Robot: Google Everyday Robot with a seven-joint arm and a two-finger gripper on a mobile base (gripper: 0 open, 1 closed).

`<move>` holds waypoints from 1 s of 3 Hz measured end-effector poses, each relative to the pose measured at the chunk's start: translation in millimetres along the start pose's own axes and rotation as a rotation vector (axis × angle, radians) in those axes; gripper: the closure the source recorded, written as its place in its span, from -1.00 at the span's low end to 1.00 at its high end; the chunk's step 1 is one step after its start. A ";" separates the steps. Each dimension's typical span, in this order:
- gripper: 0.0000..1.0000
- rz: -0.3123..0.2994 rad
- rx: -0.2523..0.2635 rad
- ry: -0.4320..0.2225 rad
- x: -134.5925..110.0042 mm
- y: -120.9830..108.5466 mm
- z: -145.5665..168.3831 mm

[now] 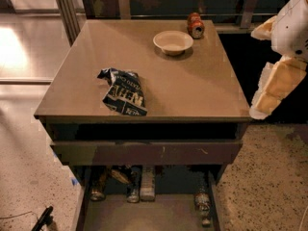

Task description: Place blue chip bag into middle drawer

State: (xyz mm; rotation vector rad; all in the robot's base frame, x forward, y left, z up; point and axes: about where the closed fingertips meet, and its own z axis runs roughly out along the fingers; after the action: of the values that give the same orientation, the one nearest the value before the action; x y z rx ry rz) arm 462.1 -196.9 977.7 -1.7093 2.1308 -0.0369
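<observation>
The blue chip bag (123, 92) lies crumpled on the cabinet top (192, 85), near its front left. The middle drawer (144, 214) stands pulled out at the bottom of the cabinet, with a grey-brown floor and several bottles and cans along its back. My gripper (263, 102) hangs on the white and cream arm at the right edge of the view. It is beside the cabinet's front right corner, well apart from the bag, and holds nothing that I can see.
A cream bowl (173, 42) and a red-orange soda can (195, 25) stand at the back of the cabinet top. A drawer with a long dark-brown front panel (147, 153) sits just under the top, slightly out. A metal frame post (67, 8) stands at the back left.
</observation>
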 end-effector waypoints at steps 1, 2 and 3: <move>-1.00 -0.072 0.007 -0.059 -29.8 -17.8 11.1; -1.00 -0.149 0.004 -0.125 -55.8 -29.4 21.0; -1.00 -0.246 -0.012 -0.230 -77.8 -35.8 28.7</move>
State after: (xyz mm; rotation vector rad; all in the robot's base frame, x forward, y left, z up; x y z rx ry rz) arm 517.7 -126.1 983.9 -1.8747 1.7528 0.0977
